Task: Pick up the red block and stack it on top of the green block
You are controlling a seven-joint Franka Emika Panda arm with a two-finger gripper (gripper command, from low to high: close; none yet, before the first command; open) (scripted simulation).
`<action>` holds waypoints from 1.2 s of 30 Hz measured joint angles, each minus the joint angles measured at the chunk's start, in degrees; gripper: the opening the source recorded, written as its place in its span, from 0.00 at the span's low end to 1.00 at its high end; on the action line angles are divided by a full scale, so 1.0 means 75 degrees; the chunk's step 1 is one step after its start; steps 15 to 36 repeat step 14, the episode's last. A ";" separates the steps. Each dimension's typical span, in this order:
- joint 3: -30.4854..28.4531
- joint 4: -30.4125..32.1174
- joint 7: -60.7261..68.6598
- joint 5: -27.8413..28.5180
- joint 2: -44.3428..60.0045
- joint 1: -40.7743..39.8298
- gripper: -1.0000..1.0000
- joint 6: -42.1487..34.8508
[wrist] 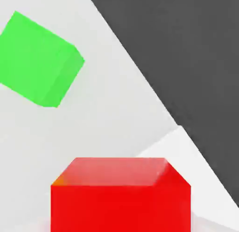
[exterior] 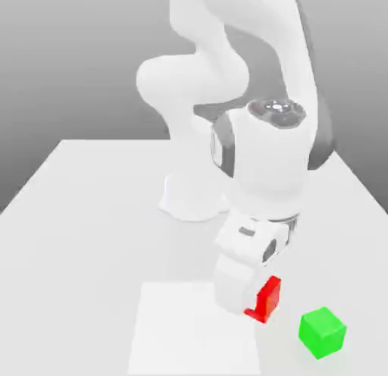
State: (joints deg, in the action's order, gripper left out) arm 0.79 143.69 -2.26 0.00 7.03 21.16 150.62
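The red block (exterior: 268, 297) is a small plain cube low over the white table (exterior: 91, 215), near its front edge. The white hand partly covers its side towards the exterior view's left. My gripper (exterior: 255, 303) comes down on it from above and is shut on it. In the hand view the red block (wrist: 120, 193) looms very close. The green block (exterior: 323, 332), a cube of about the same size, rests on the table a short way towards the exterior view's right, apart from the red one. It also appears in the hand view as the green block (wrist: 39, 62), further from the camera.
The arm's white base (exterior: 193, 196) stands at the middle back of the table. A brighter square patch (exterior: 189, 329) lies on the tabletop beside the hand. In the hand view the table edge runs diagonally against dark floor (wrist: 186, 48).
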 joint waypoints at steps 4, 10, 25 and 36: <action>0.0210 -0.0308 -0.0092 0.0161 0.0892 0.0260 0.00 0.0583; 0.0194 -0.0327 -0.0116 0.0193 0.1126 0.0285 1.00 0.0798; 0.0226 -0.0319 -0.0088 0.0155 0.0763 0.0279 1.00 0.0455; 0.0226 -0.0319 -0.0088 0.0155 0.0763 0.0279 1.00 0.0455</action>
